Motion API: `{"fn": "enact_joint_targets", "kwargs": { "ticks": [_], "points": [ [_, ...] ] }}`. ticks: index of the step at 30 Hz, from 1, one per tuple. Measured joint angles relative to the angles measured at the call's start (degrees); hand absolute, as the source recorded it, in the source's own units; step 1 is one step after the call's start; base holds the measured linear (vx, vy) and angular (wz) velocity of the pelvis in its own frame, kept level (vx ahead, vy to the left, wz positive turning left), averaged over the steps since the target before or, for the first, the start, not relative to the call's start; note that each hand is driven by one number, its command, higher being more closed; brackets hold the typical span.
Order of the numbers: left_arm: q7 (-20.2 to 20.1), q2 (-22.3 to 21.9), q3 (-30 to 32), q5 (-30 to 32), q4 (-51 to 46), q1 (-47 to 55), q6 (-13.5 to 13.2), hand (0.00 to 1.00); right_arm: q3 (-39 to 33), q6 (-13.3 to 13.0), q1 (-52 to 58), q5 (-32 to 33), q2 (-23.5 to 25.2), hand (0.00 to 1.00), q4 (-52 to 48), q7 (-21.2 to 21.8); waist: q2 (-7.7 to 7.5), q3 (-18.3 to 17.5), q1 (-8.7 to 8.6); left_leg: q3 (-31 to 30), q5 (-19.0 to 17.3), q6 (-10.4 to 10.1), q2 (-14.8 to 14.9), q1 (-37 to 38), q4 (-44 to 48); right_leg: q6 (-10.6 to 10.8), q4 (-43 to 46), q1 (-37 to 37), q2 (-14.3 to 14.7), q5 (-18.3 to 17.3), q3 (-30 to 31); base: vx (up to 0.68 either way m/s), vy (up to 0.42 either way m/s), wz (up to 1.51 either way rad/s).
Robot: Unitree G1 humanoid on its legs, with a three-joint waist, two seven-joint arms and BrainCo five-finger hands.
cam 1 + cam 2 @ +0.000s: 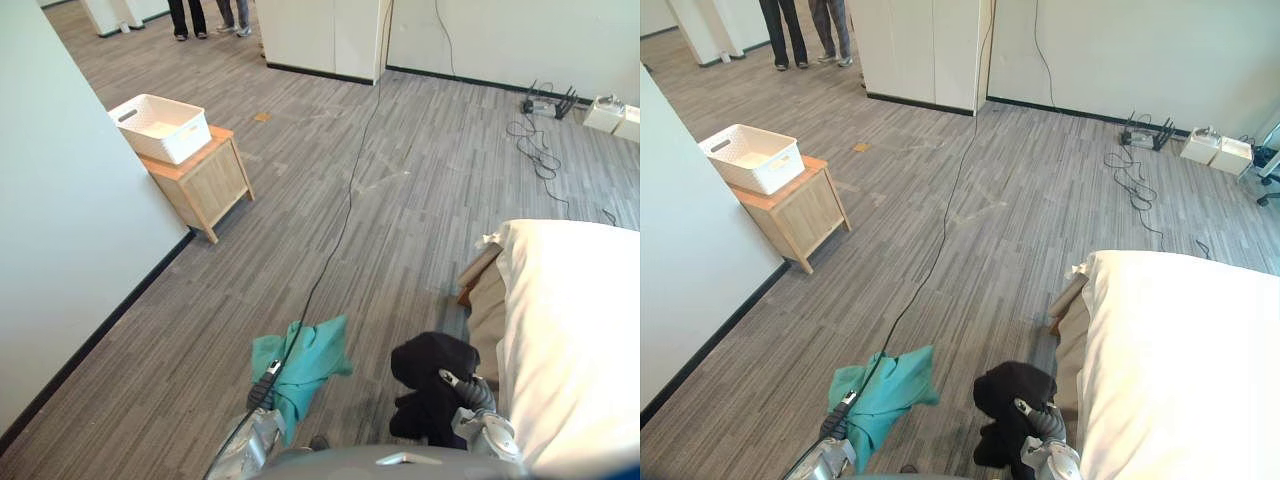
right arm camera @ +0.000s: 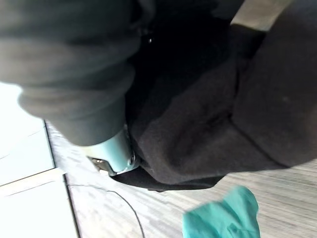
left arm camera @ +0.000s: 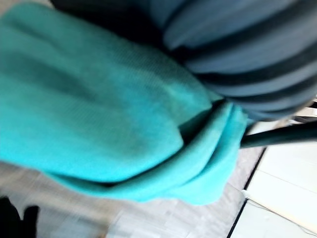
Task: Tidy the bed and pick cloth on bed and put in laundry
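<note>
Teal cloth (image 1: 305, 365) is hanging from the robot's left hand (image 3: 247, 54), low over the grey plank floor (image 1: 400, 200). It is draping over the hand and bunching into folds right against the dark ribbed cover. That hand is clenching shut. A black cloth (image 1: 430, 370) is hanging as a bundle from the right hand (image 2: 74, 99), just beside the teal one and close to the near corner of the bed (image 1: 580, 340). It is wrapping that hand as well, and the hand is clenching nearly shut on it. A pale duvet is covering the top of the bed, and a tan layer is showing along its side edge. Well apart from both cloths, a white laundry basket (image 1: 160, 127) is sitting on a small wooden side table (image 1: 205, 180), taking up most of its top. The table is standing against the pale wall (image 1: 60, 200). Two people's legs (image 1: 187, 18) are showing at the far end of the floor.
</note>
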Motion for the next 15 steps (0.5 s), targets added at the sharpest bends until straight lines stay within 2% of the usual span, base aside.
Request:
{"fn": "enact_joint_targets", "kwargs": {
  "ticks": [1, 2, 3, 4, 7, 8, 9, 10, 12, 13, 14, 15],
  "points": [
    [0.05, -0.01, -0.1, -0.28, -1.63, 0.83, -2.1, 1.0, 1.38, -0.39, 0.75, -0.11, 0.04, 1.0, -1.63, 0.03, -0.42, 0.13, 0.01, 0.21, -1.37, -0.02, 0.4, -2.04, 3.12, -0.17, 0.66, -1.39, -0.22, -0.39, 0.28, 0.03, -0.024, -0.09],
    [0.12, 0.0, -0.09, -0.64, -2.5, 0.81, -2.88, 1.0, 1.96, -0.44, 0.79, -0.21, 0.12, 1.0, -2.36, 0.0, -0.9, 0.51, 0.15, 0.48, -2.7, -0.45, 0.76, -3.92, 6.88, -0.32, 1.0, -1.87, -0.42, -0.43, 0.51, 0.04, -0.056, -0.17],
    [0.51, 0.05, -0.01, -1.41, -4.27, 0.78, -3.88, 1.0, 3.15, -0.46, 0.81, -0.32, 0.13, 1.0, -3.43, -0.02, -1.64, 1.91, 0.62, 1.8, -4.98, -0.88, 1.94, -8.24, 16.43, -0.54, 1.41, -1.93, -0.51, -0.39, 1.36, 0.03, -0.082, -0.34],
    [1.24, -0.35, -0.01, -2.78, -5.92, 0.77, -3.89, 1.0, 3.67, -0.63, 1.01, -0.32, -0.13, 1.0, -5.01, 0.03, -1.38, 3.13, 1.05, 2.86, -7.03, -0.55, 4.01, -11.86, 26.92, -0.72, 1.62, -1.01, -0.03, -0.35, 2.16, 0.0, -0.078, -0.39],
    [1.38, -1.46, -0.61, -5.1, -8.13, 0.88, -3.82, 1.0, 3.65, -1.0, 2.64, -0.36, -0.83, 1.0, -8.52, 0.26, 0.51, 4.92, 1.56, 2.22, -8.05, -1.05, 6.45, -14.3, 38.81, -1.18, 1.65, 2.06, 0.58, -0.64, 4.94, 0.02, 0.008, -0.5],
    [1.49, -1.52, -1.21, -5.3, -8.27, 1.02, -3.82, 1.0, 3.7, -1.16, 2.8, -0.46, -0.95, 1.0, -8.7, 0.46, 0.91, 4.92, 1.57, 1.58, -9.01, -1.59, 6.31, -13.95, 38.61, -1.22, 1.74, 2.04, 0.66, -0.64, 5.64, 0.03, 0.089, -0.64],
    [2.09, -1.51, -2.37, -5.53, -8.96, 1.12, -3.82, 1.0, 3.47, -1.14, 2.82, -0.6, -1.43, 1.0, -8.75, 0.84, 2.42, 4.65, 1.51, 0.57, -10.27, -1.96, 5.85, -12.11, 35.22, -1.27, 2.23, 1.65, 0.81, -0.69, 6.7, 0.05, 0.104, -0.49],
    [2.57, -1.56, -2.49, -5.55, -10.38, 1.11, -3.84, 1.0, 3.33, -1.1, 2.89, -1.62, -1.35, 1.0, -9.28, 0.86, 2.99, 4.58, 0.98, -0.03, -10.7, -1.81, 5.03, -9.57, 29.63, -1.23, 2.29, 0.84, 0.73, -0.67, 7.9, 0.06, 0.097, -0.36],
    [3.9, -1.26, -2.49, -5.5, -12.2, 0.43, -3.86, 1.0, 3.76, -0.92, 3.11, -3.04, -1.03, 1.0, -10.62, 1.48, 2.84, 4.97, 0.91, -0.01, -10.34, -1.43, 4.27, -9.33, 27.79, -0.97, 0.76, 0.61, 0.39, -0.11, 8.49, 0.04, 0.075, -0.05],
    [4.21, -0.97, -2.48, -5.51, -12.63, 0.23, -3.87, 1.0, 4.15, -0.8, 3.12, -3.43, -0.63, 1.0, -10.74, 1.71, 2.14, 5.59, 1.05, 0.09, -11.77, -1.07, 4.06, -10.48, 29.12, -1.54, -0.11, 0.96, -0.01, -0.24, 8.73, 0.03, 0.11, -0.13],
    [4.65, -0.77, -2.48, -5.55, -13.29, 0.02, -3.86, 1.0, 5.41, -0.7, 2.98, -4.47, -0.19, 1.0, -10.91, 1.93, 1.65, 6.0, 1.62, -0.51, -13.0, -1.05, 3.17, -11.03, 25.64, -1.54, -0.98, 1.79, -0.78, -0.11, 9.44, 0.03, 0.114, -0.17],
    [4.75, -0.93, -2.85, -5.58, -13.64, 0.64, -3.85, 1.0, 6.06, -0.7, 3.23, -5.03, -0.56, 1.0, -11.49, 2.08, 2.06, 6.1, 1.5, -0.74, -11.0, -1.76, 3.59, -12.22, 22.26, -0.95, -1.14, 2.08, -0.84, -0.48, 9.43, 0.06, 0.162, -0.17]
  ]
}}
